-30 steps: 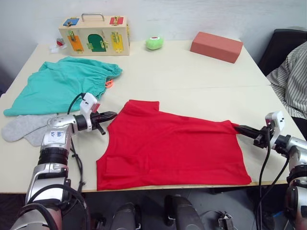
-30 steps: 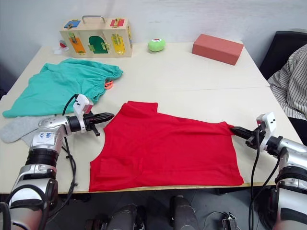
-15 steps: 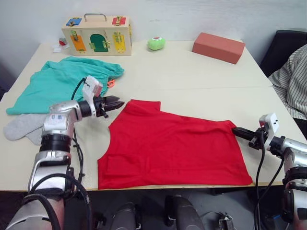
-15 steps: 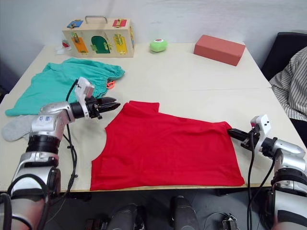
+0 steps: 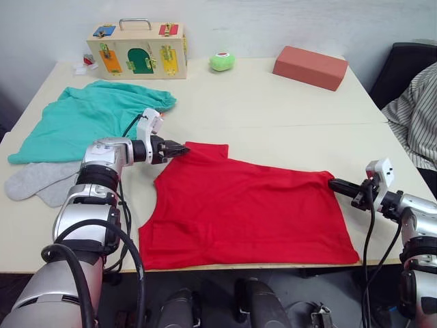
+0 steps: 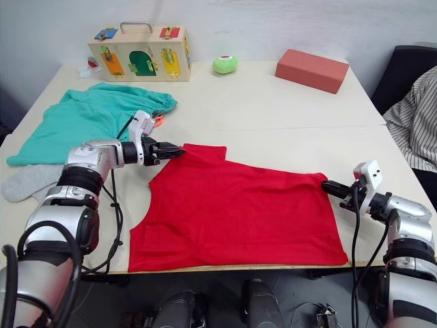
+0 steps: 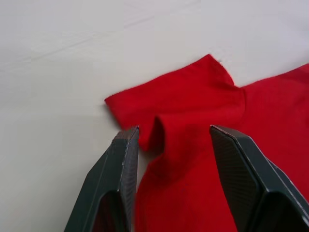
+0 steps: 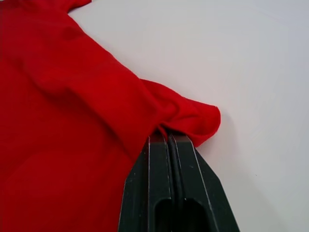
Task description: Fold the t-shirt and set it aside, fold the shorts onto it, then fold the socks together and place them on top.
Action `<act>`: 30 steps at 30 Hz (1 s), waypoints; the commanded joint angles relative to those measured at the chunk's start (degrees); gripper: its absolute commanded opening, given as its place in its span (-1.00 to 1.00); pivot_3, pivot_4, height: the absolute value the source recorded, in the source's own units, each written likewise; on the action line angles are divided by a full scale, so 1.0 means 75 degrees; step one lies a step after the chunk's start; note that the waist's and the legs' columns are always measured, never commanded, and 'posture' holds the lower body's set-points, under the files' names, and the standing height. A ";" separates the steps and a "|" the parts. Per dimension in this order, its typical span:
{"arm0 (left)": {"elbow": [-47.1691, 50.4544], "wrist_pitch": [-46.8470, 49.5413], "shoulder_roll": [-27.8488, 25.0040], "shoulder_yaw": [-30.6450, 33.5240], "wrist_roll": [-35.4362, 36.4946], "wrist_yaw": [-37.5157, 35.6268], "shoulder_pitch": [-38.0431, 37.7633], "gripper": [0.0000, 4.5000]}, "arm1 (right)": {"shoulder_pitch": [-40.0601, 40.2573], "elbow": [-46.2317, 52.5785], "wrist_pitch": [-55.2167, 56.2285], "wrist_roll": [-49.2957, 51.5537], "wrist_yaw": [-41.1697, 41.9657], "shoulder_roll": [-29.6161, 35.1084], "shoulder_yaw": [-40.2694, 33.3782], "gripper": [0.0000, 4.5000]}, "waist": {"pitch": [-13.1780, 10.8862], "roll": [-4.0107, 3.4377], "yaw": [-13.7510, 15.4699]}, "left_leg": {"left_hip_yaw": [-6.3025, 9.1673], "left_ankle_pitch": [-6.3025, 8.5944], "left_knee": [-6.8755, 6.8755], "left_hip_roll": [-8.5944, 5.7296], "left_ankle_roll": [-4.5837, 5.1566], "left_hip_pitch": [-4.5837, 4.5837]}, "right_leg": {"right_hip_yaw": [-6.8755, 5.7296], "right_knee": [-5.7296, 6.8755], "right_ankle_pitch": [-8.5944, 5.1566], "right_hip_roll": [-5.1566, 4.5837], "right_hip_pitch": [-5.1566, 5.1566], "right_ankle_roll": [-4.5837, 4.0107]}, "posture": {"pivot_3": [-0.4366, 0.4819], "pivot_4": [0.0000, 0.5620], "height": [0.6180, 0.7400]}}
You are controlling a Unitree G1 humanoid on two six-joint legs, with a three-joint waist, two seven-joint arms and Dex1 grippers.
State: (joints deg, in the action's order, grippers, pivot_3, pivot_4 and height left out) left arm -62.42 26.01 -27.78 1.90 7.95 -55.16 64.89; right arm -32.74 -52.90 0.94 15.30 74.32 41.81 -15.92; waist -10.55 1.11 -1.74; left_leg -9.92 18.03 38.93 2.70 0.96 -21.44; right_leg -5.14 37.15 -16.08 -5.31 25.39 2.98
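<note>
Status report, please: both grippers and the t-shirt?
Left gripper open, straddling the sleeve of the t-shirt. Right gripper shut on the t-shirt's far corner. T-shirt flat on table, near side folded in. Nothing in the way.

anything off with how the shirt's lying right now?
Nothing damaged. The t-shirt lies mostly flat but skewed to the table edge. Its far corner is bunched where the right gripper is shut on it, and there is a raised fold between the open fingers of the left gripper.
</note>
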 commanded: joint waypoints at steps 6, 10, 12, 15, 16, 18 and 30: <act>-0.0547 -0.0092 0.0006 0.0309 0.0018 0.0128 0.0532 -0.32 | 0.0115 0.0396 -0.0106 0.0182 0.0018 0.0009 -0.0031 -1.00 | -0.0005 0.0008 -0.0007 | 0.0000 0.0001 0.0000 0.0002 -0.0001 0.0000 | -0.0002 0.0001 0.0000 0.0002 0.0001 0.0000 | -0.05 -0.47 1.00; -0.0602 -0.0232 0.0009 0.0335 -0.0024 0.0089 0.0523 -0.90 | 0.0122 0.0434 -0.0116 0.0187 0.0011 -0.0017 -0.0028 -1.00 | -0.0005 0.0008 -0.0005 | 0.0000 0.0001 0.0000 0.0001 -0.0002 0.0000 | -0.0002 0.0001 0.0000 0.0000 0.0001 0.0000 | -0.05 -0.47 1.00; -0.0592 -0.0350 0.0004 0.0335 -0.0037 0.0063 0.0490 -1.00 | 0.0135 0.0455 -0.0123 0.0194 0.0015 -0.0026 -0.0025 -1.00 | -0.0005 0.0008 -0.0006 | 0.0000 0.0001 0.0000 0.0001 -0.0002 0.0000 | -0.0002 0.0001 0.0000 0.0001 0.0001 0.0000 | -0.05 -0.47 1.00; -0.0523 -0.0489 -0.0064 0.0344 -0.0019 -0.0101 0.0356 -1.00 | 0.0153 0.0476 -0.0136 0.0200 0.0029 -0.0039 -0.0018 -1.00 | -0.0005 0.0008 -0.0004 | 0.0000 0.0001 0.0000 0.0001 -0.0002 0.0000 | -0.0003 0.0000 0.0000 0.0001 0.0001 0.0000 | -0.05 -0.47 1.00; -0.0479 -0.0497 -0.0102 0.0348 -0.0003 -0.0192 0.0299 -1.00 | 0.0154 0.0482 -0.0138 0.0204 0.0032 -0.0041 -0.0019 -1.00 | -0.0005 0.0008 -0.0007 | 0.0000 0.0001 0.0000 0.0001 -0.0002 0.0000 | -0.0003 0.0000 0.0000 0.0000 0.0001 0.0000 | -0.05 -0.47 1.00; -0.0400 -0.0546 -0.0162 0.0376 0.0038 -0.0326 0.0212 -1.00 | 0.0152 0.0495 -0.0143 0.0208 0.0031 -0.0041 -0.0024 -1.00 | -0.0005 0.0008 -0.0010 | 0.0000 0.0001 0.0000 0.0001 -0.0002 0.0000 | -0.0004 0.0001 0.0000 0.0001 0.0001 0.0000 | -0.05 -0.47 1.00; 0.1759 -0.0436 -0.0748 0.0862 0.0658 -0.0979 -0.1305 -1.00 | 0.0406 0.0840 -0.0209 0.0578 -0.0059 0.0182 -0.0327 -1.00 | -0.0005 0.0008 -0.0010 | 0.0001 0.0002 0.0001 0.0003 -0.0003 0.0000 | 0.0008 0.0004 0.0000 -0.0002 0.0002 0.0000 | -0.05 -0.47 1.00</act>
State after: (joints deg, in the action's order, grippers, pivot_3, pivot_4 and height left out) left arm -52.36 22.37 -32.43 7.16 11.37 -62.21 55.84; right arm -30.23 -48.54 -0.49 18.01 73.99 41.78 -16.52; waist -10.59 1.17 -1.82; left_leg -9.91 18.05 38.93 2.72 0.94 -21.44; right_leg -5.06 37.18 -16.08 -5.32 25.40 2.98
